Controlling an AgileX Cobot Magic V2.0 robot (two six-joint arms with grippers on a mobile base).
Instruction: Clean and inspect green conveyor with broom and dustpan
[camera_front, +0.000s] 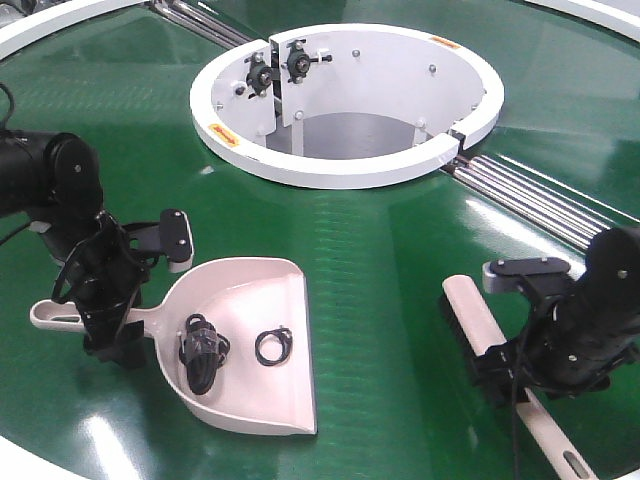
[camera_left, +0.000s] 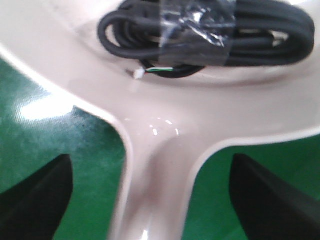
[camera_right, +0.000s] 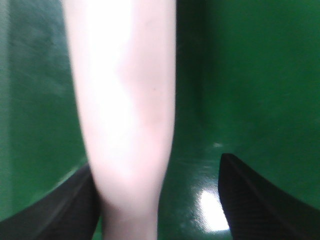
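The green conveyor (camera_front: 380, 250) fills the front view. On it lies the dustpan (camera_front: 270, 300), mouth toward the right, handle pointing left. A black bundled cable (camera_front: 202, 350) and a small black ring (camera_front: 273, 346) rest inside it. My left gripper (camera_front: 112, 325) straddles the dustpan handle. In the left wrist view the gripper (camera_left: 152, 200) is open, with green belt showing on both sides of the handle (camera_left: 155, 165). The broom (camera_front: 472, 312) lies at the right. My right gripper (camera_right: 157, 195) is open around it: the left finger touches the broom (camera_right: 122, 100), the right one stands apart.
The white ring-shaped opening (camera_front: 330, 170) sits at the back centre, with steel rollers (camera_front: 540, 195) running off to its right. A white outer rim (camera_front: 40, 30) curves along the back left. The bundled cable (camera_left: 210, 35) lies just ahead of the left fingers.
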